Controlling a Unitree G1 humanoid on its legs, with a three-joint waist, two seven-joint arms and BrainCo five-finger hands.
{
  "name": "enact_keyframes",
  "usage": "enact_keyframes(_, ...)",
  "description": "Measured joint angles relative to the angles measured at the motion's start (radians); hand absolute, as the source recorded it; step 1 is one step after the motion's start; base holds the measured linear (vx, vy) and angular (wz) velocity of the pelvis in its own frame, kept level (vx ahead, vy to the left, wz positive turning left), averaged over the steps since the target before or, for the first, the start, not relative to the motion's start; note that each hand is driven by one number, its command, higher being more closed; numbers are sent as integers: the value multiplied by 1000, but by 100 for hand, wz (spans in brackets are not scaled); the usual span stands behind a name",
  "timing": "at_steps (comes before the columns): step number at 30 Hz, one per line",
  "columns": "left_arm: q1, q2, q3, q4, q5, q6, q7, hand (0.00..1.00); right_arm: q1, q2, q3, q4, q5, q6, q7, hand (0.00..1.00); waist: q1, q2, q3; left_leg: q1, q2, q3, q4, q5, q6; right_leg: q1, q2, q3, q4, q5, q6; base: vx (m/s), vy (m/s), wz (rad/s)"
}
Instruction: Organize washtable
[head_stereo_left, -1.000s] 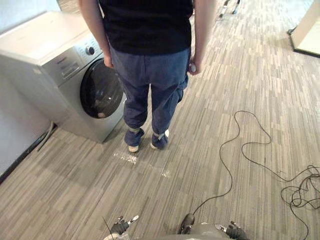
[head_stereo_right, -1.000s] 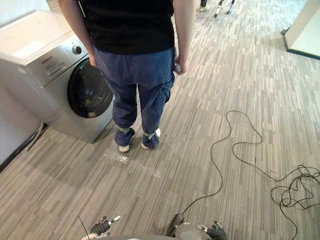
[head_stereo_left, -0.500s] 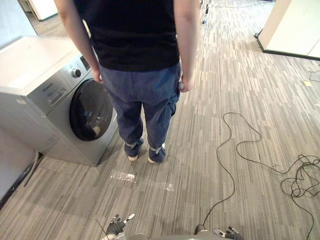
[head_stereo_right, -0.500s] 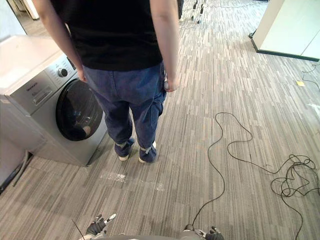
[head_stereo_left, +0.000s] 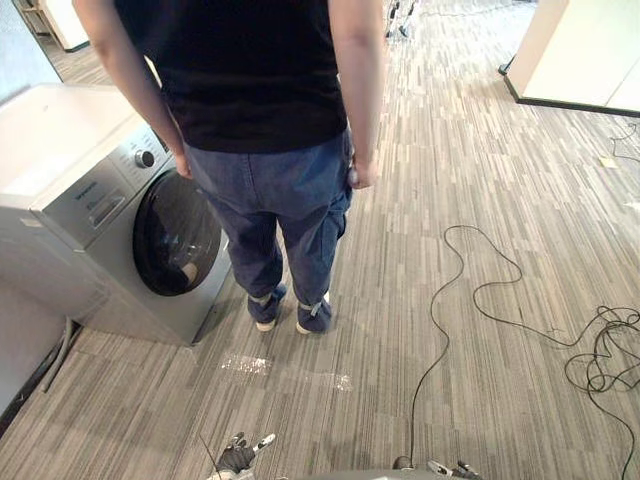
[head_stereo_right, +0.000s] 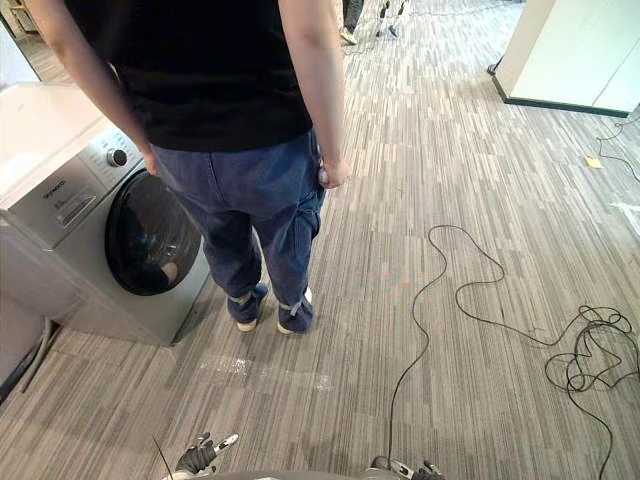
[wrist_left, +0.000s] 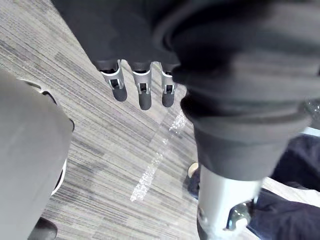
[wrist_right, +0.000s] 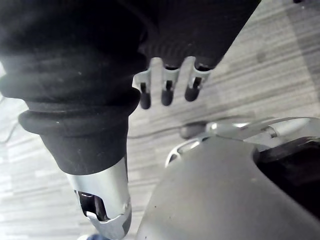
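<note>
The left hand (wrist_left: 144, 92) and right hand (wrist_right: 167, 92) are held with fingers straight, nothing grasped; a person (head_stereo_left: 265, 110) is seen beside a washing machine (head_stereo_left: 100, 220).

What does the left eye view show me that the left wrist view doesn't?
Left eye view: the washing machine, door shut, and the person standing beside it, back turned. Left wrist view: a close look at the left hand, fingers straight and empty. Shared: the left hand, the striped floor, the pale mark on it, the person's shoes.
</note>
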Motion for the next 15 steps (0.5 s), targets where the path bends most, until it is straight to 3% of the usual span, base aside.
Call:
enact_keyframes(2, 0, 2, 0, 3, 0, 0, 0, 0, 0, 1, 0, 6, 2, 0, 0, 0, 1, -3, -4, 0, -2, 0, -2, 1, 1, 0, -1, 0, -2, 0, 0, -58, -25, -1)
enact_keyframes(3, -8, 19, 12, 38, 9, 6, 1, 0, 16, 13, 21, 21, 9, 4, 1, 0, 21, -42, -51, 33, -41, -11, -119, 79, 11, -21, -12, -5, -7, 11, 19, 0, 0, 0)
enact_keyframes(9, -8, 19, 10, 31, 9, 4, 2, 0, 15, 6, 56, 12, 20, 3, 1, 0, 21, -42, -49, 31, -37, -8, -123, 79, 10, -26, -12, -2, -7, 11, 19, 0, 0, -2)
enact_keyframes(15, 92, 24, -36, -182, 9, -26, 42, 0, 32, 1, 205, -174, 138, -30, 2, 0, -1, -54, -39, -24, -35, 11, -131, 88, 13, -94, -7, 18, -7, 20, 8, -10, -30, -9)
